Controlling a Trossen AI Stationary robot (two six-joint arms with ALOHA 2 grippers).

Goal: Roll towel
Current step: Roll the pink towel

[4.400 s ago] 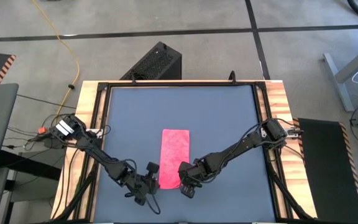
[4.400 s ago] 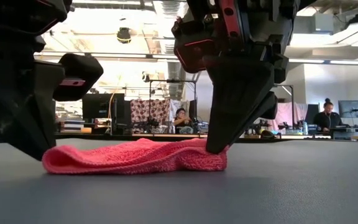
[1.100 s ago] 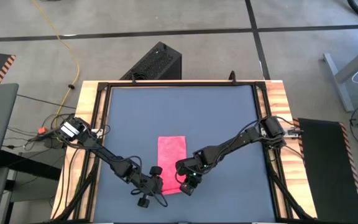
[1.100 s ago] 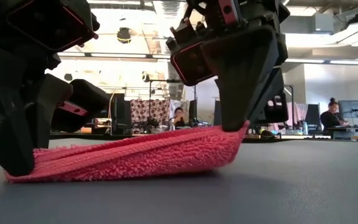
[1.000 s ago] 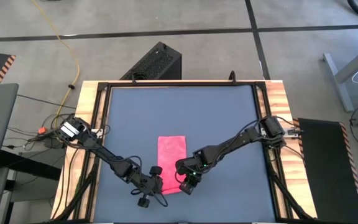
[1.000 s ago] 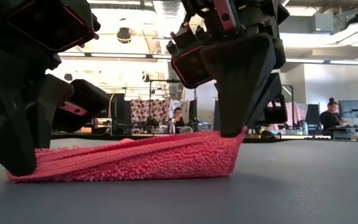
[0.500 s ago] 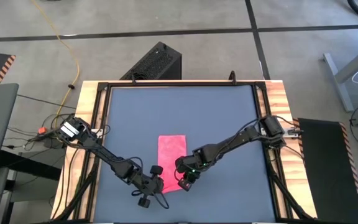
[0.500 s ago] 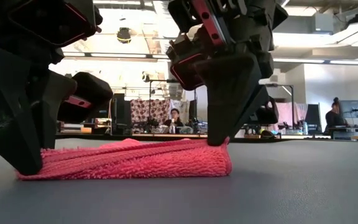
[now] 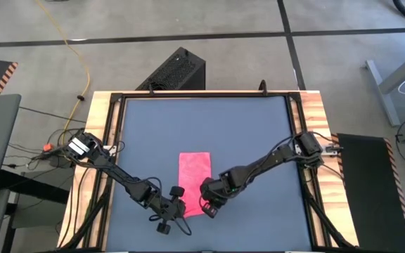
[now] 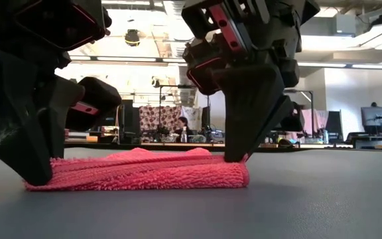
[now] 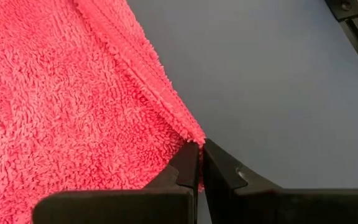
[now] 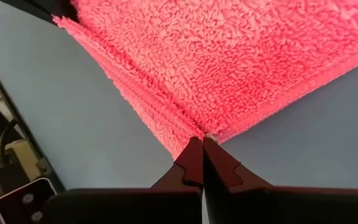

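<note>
The left gripper [image 11: 199, 163] is clamped on one near corner of the towel [image 9: 195, 178], the right gripper [image 12: 202, 154] pinched tight on the other. The pink cloth lies on the dark grey table mat [image 9: 252, 126], toward its near edge; no label or lettering shows on it

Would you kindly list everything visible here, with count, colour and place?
soft pink towel: one, bright pink, near middle of the mat, its near end doubled over.
dark grey table mat: one, covering the table.
black ribbed box: one, on the floor beyond the table.
yellow cable: one, on the floor, far left.
left gripper: shut on the towel's near left corner.
right gripper: shut on the towel's near right corner.
</note>
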